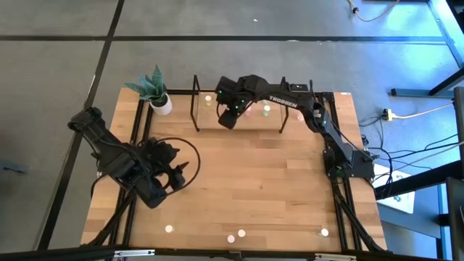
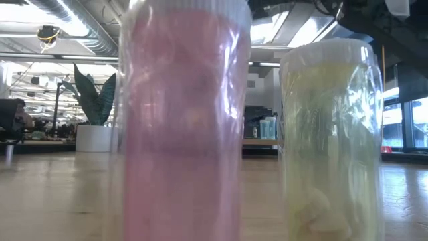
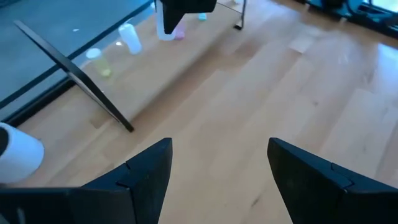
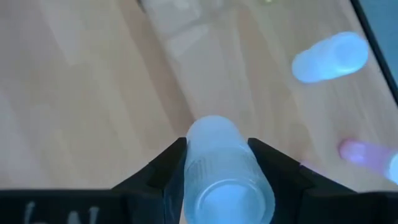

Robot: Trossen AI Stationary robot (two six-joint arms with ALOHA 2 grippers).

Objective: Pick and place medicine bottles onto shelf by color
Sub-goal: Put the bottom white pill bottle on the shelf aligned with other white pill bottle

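Observation:
The shelf (image 1: 250,119) stands at the table's far edge, a wooden board between thin black end frames. My right gripper (image 1: 228,116) is over its left part, shut on a pale white bottle (image 4: 217,168). It also shows in the left wrist view (image 3: 180,9) with the bottle (image 3: 165,28) below it. On the board stand other small bottles: a white one (image 4: 329,57), a pink one (image 4: 367,152) and a yellowish one (image 3: 104,71). My left gripper (image 1: 187,172) is open and empty over the table's left middle. My right gripper pinches the white bottle by its two opposite sides (image 4: 194,163) between its two fingers. The fingers come from above, pointing down along the bottle. The bottle hangs upright below them, its lower end (image 3: 164,36) at the shelf board; whether it rests there I cannot tell.
A white plant pot (image 1: 162,106) with a green plant stands left of the shelf. Several small bottles stand along the table's near edge (image 1: 169,229) (image 1: 324,233); a pink one (image 2: 184,120) and a yellowish one (image 2: 331,140) fill the low view.

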